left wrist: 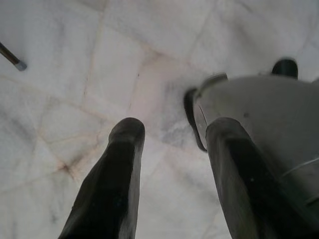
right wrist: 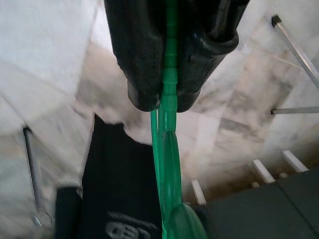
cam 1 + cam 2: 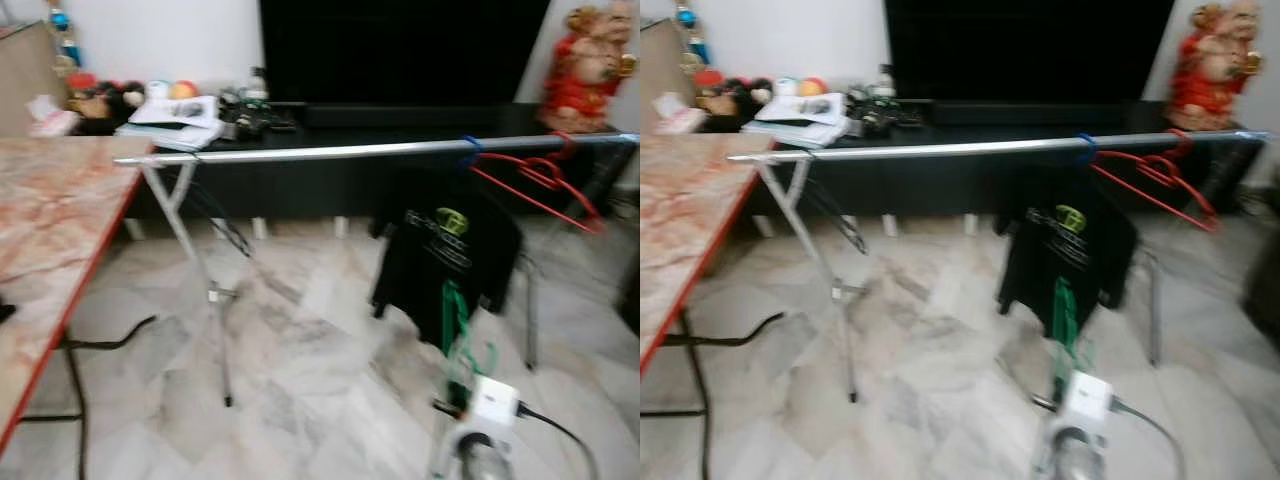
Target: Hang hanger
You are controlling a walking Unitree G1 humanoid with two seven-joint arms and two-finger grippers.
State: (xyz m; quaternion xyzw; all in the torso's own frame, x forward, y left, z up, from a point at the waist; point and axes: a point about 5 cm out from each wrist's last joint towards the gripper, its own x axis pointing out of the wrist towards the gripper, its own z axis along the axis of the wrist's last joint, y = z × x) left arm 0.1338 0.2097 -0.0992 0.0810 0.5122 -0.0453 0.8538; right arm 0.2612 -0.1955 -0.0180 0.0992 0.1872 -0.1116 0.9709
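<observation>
While the head views are blurring, the right gripper point(image 2: 162, 102) is pinching a green plastic hanger point(image 2: 167, 164) between its two black fingers point(image 2: 139, 59), pressed tight against the hanger's thin stem. Hanging from a blue hanger, just beyond the fingertips, is a black T-shirt with a green and white print point(image 3: 445, 255). Above and beyond the gripper, a long silver metal rail point(image 3: 350, 151) is running across on a folding stand, with red wire hangers point(image 3: 540, 180) hooked near its right end. The left gripper point(image 1: 172, 134) is hanging over the pale marble floor point(image 1: 99, 74) with its fingers spread apart. Well off to the left is standing a marble-patterned table with a red edge point(image 3: 50, 230).
</observation>
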